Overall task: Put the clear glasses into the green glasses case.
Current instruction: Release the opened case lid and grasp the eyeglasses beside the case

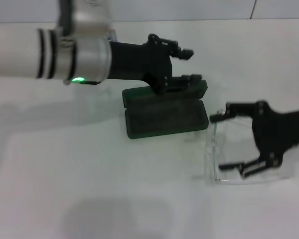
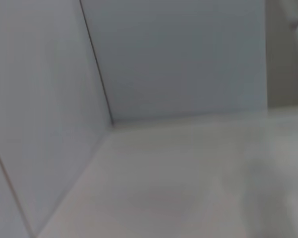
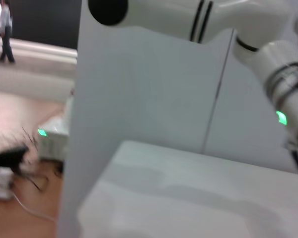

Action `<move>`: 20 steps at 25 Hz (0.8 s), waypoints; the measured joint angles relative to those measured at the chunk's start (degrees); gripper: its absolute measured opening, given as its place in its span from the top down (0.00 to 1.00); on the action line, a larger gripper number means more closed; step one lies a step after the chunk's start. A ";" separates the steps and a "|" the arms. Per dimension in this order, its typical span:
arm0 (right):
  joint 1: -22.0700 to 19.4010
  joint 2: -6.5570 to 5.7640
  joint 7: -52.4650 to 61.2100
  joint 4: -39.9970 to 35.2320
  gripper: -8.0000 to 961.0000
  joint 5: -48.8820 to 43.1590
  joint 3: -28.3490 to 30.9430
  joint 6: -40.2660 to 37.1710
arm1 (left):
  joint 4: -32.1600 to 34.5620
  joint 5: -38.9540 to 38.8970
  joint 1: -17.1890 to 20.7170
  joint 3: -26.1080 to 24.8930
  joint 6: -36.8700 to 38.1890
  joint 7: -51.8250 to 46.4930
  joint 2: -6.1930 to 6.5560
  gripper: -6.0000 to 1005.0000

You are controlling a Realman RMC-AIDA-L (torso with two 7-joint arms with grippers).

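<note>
The right gripper, fingers spread wide, hovers well above the clear glasses on the table, while the left gripper, also spread, hovers above the open green glasses case.

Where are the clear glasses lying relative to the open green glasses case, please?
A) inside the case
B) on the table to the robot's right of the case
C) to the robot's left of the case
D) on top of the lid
B: in the head view the clear glasses lie on the white table, to the right of the green glasses case, with the right gripper open high above them.
</note>
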 joint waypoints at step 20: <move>19.05 3.00 22.97 -31.47 0.08 -40.91 -8.20 -8.25 | -18.97 -24.25 17.77 -11.75 17.05 20.25 0.28 0.47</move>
